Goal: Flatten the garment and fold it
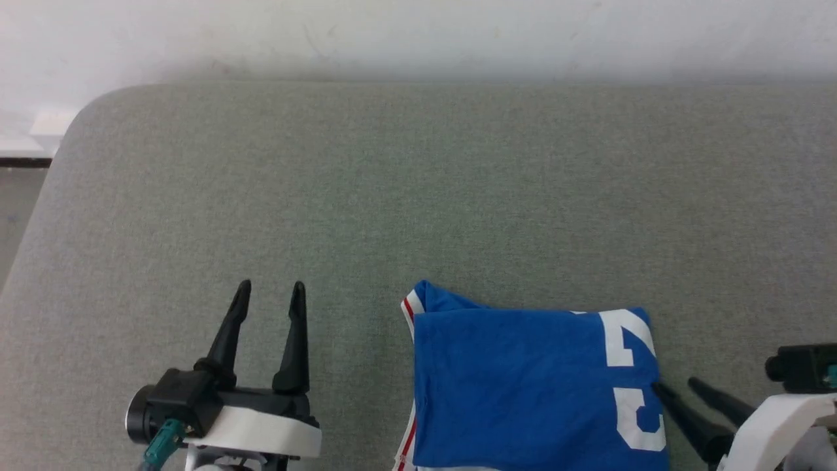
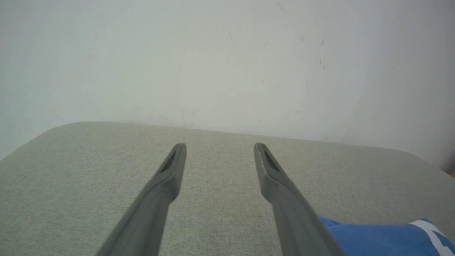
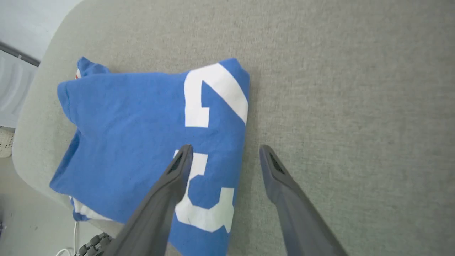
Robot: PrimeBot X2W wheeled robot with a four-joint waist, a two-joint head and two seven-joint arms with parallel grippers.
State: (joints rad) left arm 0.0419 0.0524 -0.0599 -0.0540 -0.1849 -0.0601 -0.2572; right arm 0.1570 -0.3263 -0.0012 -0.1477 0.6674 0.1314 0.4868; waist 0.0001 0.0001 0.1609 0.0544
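While the garment (image 1: pixel 523 386) lies folded at the padded worktop's (image 1: pixel 418 183) near edge, my left gripper (image 1: pixel 270 288) and right gripper (image 1: pixel 673 384) stand spread, empty. Soft, light jersey; I judge its right edge the likeliest pinch point.

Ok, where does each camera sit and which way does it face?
Head view: on the head, looking down at the grey surface and folded garment; left gripper and right gripper show.
Left wrist view: on that wrist, along its own fingers, across the surface toward the white wall.
Right wrist view: on that wrist, down along its fingers, straddling the garment's edge.
Shared: all three show the garment.
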